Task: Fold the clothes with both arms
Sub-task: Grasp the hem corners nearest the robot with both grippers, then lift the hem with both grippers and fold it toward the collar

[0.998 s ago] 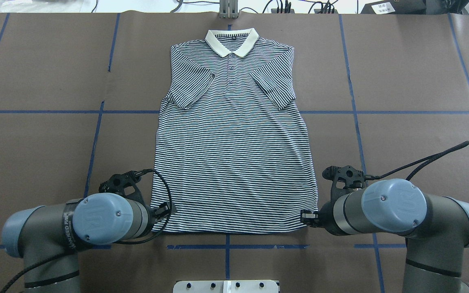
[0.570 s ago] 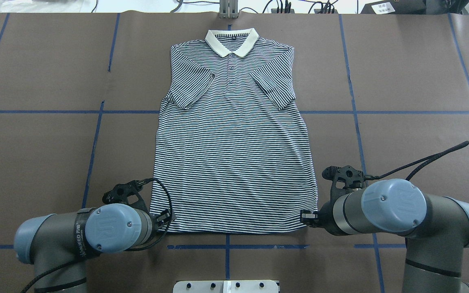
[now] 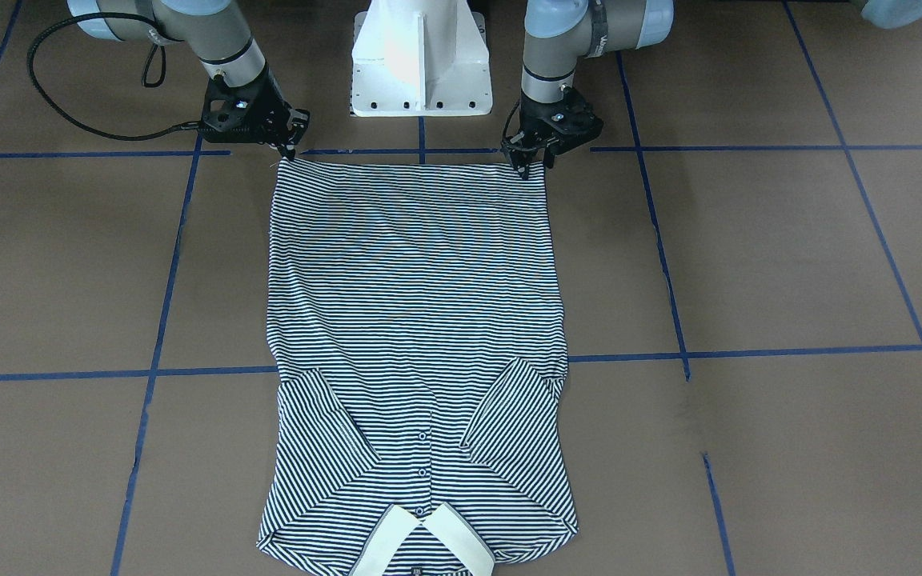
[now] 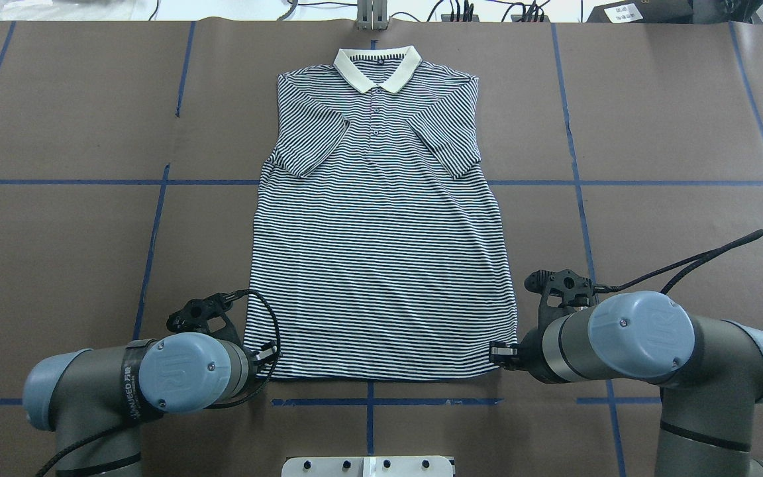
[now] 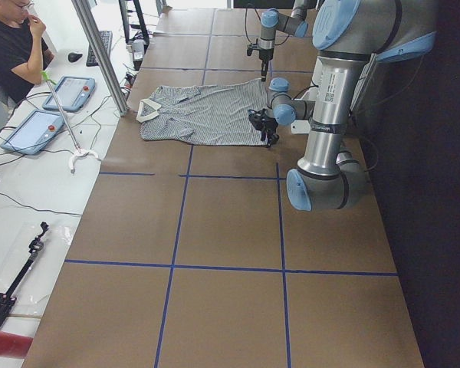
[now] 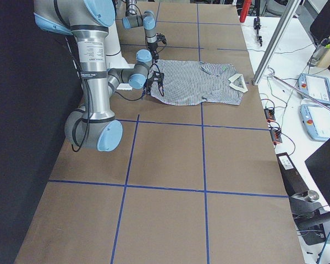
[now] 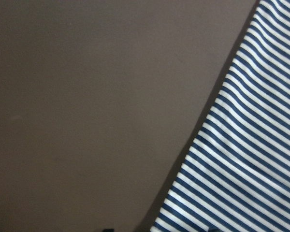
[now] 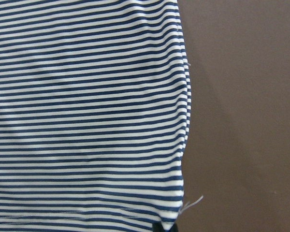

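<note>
Seen from above, the striped polo shirt [image 4: 381, 265] lies flat and face up near the middle of the brown paper-covered table [image 4: 653, 132], which is marked into squares by blue tape lines [image 4: 57, 181]. Its cream collar [image 4: 377, 66] points away from the robot and its hem runs along the near side, just beyond a tape line. Both short sleeves [image 4: 307, 142] are folded inward over the chest, meeting the body at a slant on either side of the buttoned placket [image 4: 375, 112].

The left arm [image 4: 123, 384] reaches in low, so that the left gripper [image 3: 527, 164] stands at the hem corner on its own side. The right arm [image 4: 653, 344] mirrors it, with the right gripper [image 3: 289, 152] at the opposite hem corner. Both sets of fingertips sit at the cloth edge; the left jaws are apart, though whether they are closing cannot be told, while the right jaws are shut, pinching the hem corner.

The left wrist view shows the shirt's side edge crossing bare table on a diagonal. The right wrist view shows the hem corner with a loose thread [image 8: 193, 203] sticking out.

A white pedestal base [image 3: 421, 56] stands between the arms. In the exterior left view a person [image 5: 8, 46] sits off to the left of the table.
</note>
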Robot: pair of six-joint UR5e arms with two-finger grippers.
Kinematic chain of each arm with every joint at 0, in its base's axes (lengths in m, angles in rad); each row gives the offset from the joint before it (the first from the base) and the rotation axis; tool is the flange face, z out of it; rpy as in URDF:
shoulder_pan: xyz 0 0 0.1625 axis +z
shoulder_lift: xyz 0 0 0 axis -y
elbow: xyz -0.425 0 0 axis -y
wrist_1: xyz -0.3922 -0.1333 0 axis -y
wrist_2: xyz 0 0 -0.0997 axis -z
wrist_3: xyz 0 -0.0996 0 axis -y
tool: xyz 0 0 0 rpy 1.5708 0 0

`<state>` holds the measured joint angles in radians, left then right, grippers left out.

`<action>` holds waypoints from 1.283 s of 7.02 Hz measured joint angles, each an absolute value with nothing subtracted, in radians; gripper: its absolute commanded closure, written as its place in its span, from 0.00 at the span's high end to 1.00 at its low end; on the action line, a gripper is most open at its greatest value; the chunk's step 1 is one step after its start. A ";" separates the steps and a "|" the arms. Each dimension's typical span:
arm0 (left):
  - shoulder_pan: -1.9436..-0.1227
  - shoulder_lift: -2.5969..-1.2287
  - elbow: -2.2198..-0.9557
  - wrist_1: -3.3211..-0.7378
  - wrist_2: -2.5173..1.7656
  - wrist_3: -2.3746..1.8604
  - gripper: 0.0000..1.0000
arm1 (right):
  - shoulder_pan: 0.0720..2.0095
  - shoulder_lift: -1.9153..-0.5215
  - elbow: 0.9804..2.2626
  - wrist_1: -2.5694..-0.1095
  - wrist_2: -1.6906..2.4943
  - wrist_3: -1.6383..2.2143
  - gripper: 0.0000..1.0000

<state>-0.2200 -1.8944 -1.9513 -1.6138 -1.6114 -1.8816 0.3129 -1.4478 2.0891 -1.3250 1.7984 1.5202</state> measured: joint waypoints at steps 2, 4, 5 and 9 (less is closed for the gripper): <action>-0.220 -1.897 -1.959 -1.614 -1.616 -1.875 0.00 | 0.313 -1.448 2.091 -1.325 1.798 1.520 0.00; -0.224 -1.894 -2.023 -1.599 -1.620 -1.847 0.00 | 0.314 -1.453 2.107 -1.325 1.805 1.520 0.00; -0.222 -1.893 -2.076 -1.549 -1.621 -1.822 0.00 | 0.315 -1.465 2.123 -1.324 1.822 1.520 0.00; -0.086 -1.889 -2.341 -1.282 -1.622 -1.819 0.00 | 0.309 -1.598 2.260 -1.317 2.034 1.520 0.00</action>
